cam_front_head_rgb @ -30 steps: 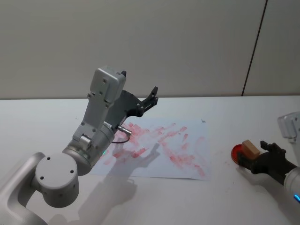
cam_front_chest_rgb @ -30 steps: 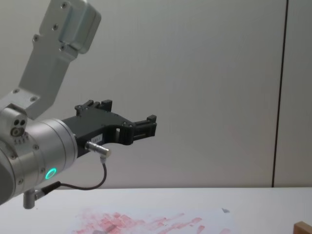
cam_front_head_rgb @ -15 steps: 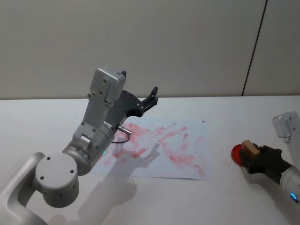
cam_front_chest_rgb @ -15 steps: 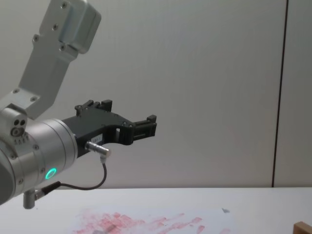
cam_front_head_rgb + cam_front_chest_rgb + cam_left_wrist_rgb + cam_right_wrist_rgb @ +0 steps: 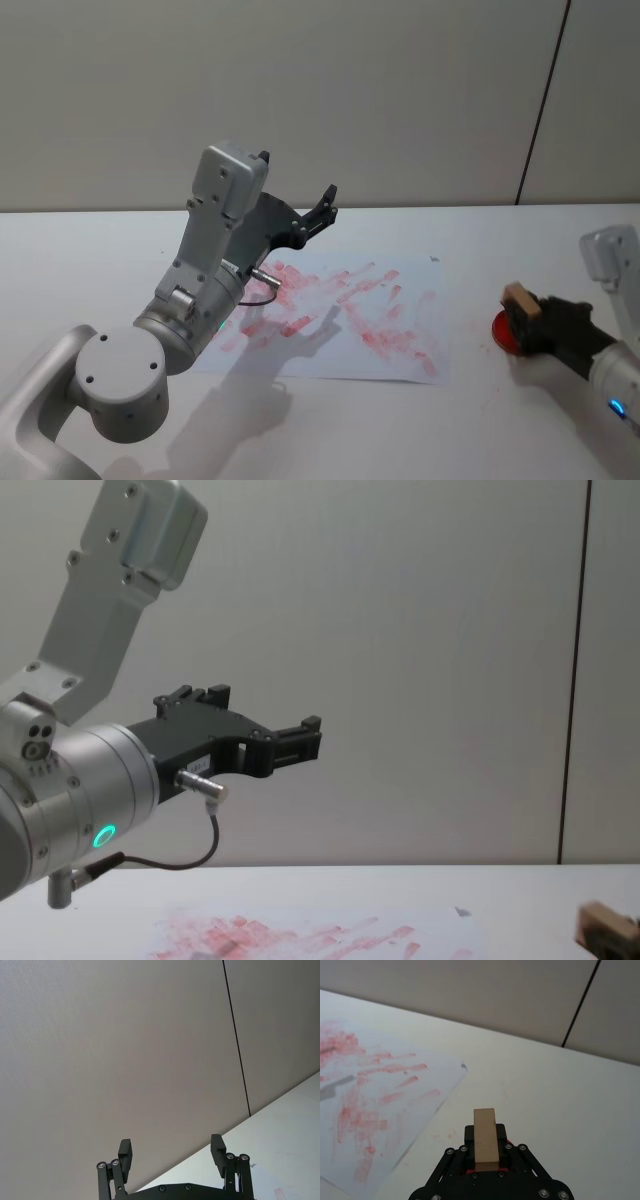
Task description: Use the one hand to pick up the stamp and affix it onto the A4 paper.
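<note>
Leftward and upward is where the right gripper (image 5: 524, 318) has gone in the last second: it was low over the red ink pad (image 5: 503, 331), and now it hangs above the pad's paper-side edge with the stamp (image 5: 519, 299) carried along. The chest view agrees, since the wooden block has come up from the lower corner.

The claw is clenched on the stamp; in the right wrist view the block (image 5: 484, 1135) stands upright between the black fingers. I judge the inking finished and the carry to the A4 paper (image 5: 400, 300) begun. The sheet's right edge lies near, but the stamp is not yet over it.

My left gripper (image 5: 322, 207) stays parked high above the sheet's far left corner, its fingers (image 5: 125, 1152) spread and holding nothing.

As for writing, I can read none. The red marks on the paper are smudged blocks, and a small pale label on the left gripper's body is too small to make out.
</note>
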`<state>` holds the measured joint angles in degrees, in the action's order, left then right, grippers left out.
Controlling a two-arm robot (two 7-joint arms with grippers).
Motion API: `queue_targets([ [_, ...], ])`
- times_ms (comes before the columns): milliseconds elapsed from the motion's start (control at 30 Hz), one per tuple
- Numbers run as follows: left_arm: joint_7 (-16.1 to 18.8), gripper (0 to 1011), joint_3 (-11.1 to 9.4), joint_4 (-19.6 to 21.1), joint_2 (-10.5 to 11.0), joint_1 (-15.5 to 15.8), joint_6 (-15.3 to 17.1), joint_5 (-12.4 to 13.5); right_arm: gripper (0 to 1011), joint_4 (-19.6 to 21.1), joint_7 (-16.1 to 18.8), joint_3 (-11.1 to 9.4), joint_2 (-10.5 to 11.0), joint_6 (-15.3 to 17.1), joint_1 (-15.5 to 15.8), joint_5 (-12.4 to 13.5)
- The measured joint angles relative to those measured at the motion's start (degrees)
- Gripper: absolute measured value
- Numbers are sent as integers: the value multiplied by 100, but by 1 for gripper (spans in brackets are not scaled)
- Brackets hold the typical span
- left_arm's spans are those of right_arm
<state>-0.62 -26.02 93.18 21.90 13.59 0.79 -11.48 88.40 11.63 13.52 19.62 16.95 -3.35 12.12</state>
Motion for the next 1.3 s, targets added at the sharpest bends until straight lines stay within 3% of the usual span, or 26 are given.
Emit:
queue_targets([
  [333,0,1001,0,0,0,0,0,0,221,171,326,121,-255,-229,-268,140],
  [633,0,1001,0,0,0,0,0,0,220,86,788,283,-503,-156,-565,106],
  [1000,0,1001,0,0,0,0,0,0,221,-391,1433,551,-755,208,-935,-396],
  [1300,0,1001,0,0,0,0,0,0,220,-832,1679,718,-880,390,-1112,-800],
])
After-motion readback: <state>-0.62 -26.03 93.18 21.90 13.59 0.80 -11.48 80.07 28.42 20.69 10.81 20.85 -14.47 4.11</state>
